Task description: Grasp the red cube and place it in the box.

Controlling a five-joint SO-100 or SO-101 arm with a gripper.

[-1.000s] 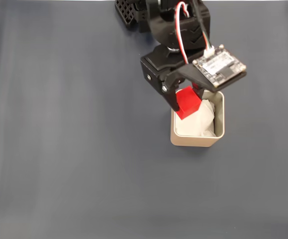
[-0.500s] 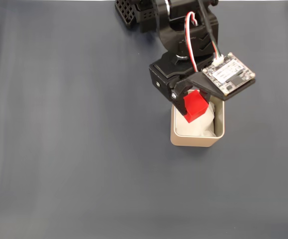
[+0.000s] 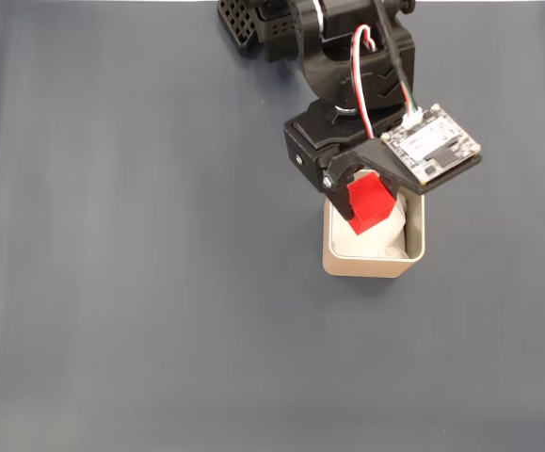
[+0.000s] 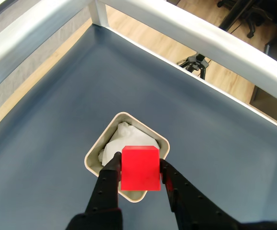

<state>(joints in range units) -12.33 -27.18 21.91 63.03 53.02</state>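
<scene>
You are at the placing step; your gripper (image 4: 139, 168) is clamped on the red cube (image 4: 139, 167), held above the box (image 4: 96, 150); next, spread the fingers so it drops onto the paper lining.

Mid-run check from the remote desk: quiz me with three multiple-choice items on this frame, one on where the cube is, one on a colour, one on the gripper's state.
1. Where is the red cube?
A. Lying on the table beside the box
B. Held between the fingers over the box
C. Resting on the paper in the box

2. What colour is the paper lining the box?
A. White
B. Blue
C. Yellow

3. What is the gripper doing?
A. Open with nothing in it
B. Shut with nothing in it
C. Shut on the cube

Answers:
1 B: the wrist view shows the cube between both fingers with the box below.
2 A: crumpled white paper shows inside the cream walls.
3 C: the fingers press both sides of the cube.
</scene>
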